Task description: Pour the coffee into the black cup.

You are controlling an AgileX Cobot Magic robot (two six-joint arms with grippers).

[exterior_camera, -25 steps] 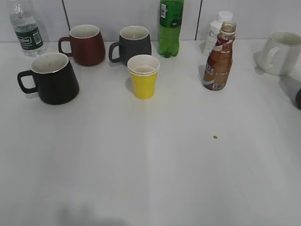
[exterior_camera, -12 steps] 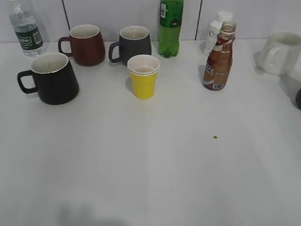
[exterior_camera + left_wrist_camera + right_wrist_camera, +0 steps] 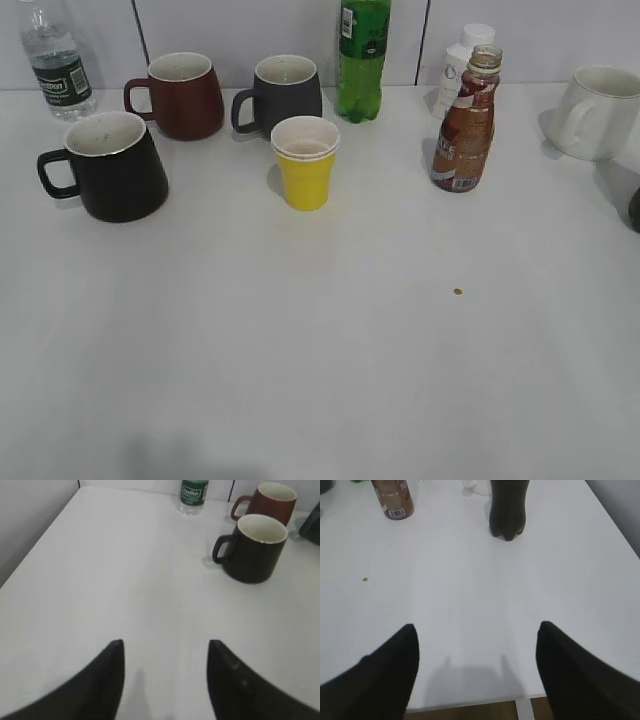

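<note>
Brown coffee bottle (image 3: 464, 130) stands uncapped, well apart from the glossy black cup (image 3: 110, 166).
Only my wrist views show my left gripper (image 3: 165, 680) and right gripper (image 3: 477, 672), both spread wide, empty.

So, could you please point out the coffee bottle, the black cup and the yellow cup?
coffee bottle (image 3: 462, 140), exterior view, on its label.
black cup (image 3: 120, 178), exterior view, on its front wall.
yellow cup (image 3: 305, 180), exterior view, on its side wall.

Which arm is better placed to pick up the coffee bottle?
Right. The coffee bottle stands on the right, ahead of the open right gripper; the left gripper faces the black cup.
</note>
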